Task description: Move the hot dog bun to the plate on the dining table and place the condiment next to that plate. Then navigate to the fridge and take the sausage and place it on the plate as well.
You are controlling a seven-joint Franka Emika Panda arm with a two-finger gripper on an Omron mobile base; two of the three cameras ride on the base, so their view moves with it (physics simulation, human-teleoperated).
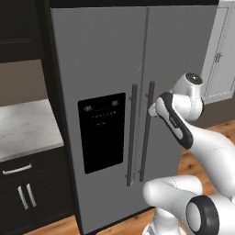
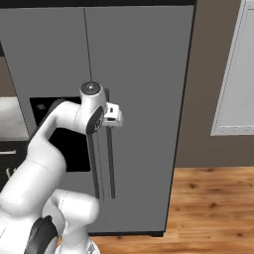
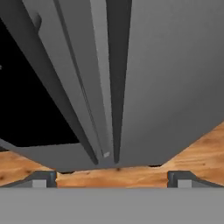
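- Arm is reaching at the fridge [image 1: 110, 114], doors shut; hand is sitting by the right door's handle [image 1: 147, 131], at about 3 o'clock of the black dispenser panel [image 1: 102, 132].
- Gripper [image 3: 112, 179] fingers are spread wide, holding nothing; handle is running up from 6 toward 12 between them in the hand view, likely lining up for a door pull.
- Sausage is hidden, presumably inside the fridge, so the door is coming first.

You're facing a fridge [image 1: 105, 59] of smooth, matt grey metal with a glossy black dispenser panel [image 1: 102, 132] and darker metallic handles [image 1: 132, 133], a polished marble counter [image 1: 25, 128] at nine o'clock, and warm grained wood flooring [image 2: 213, 208].
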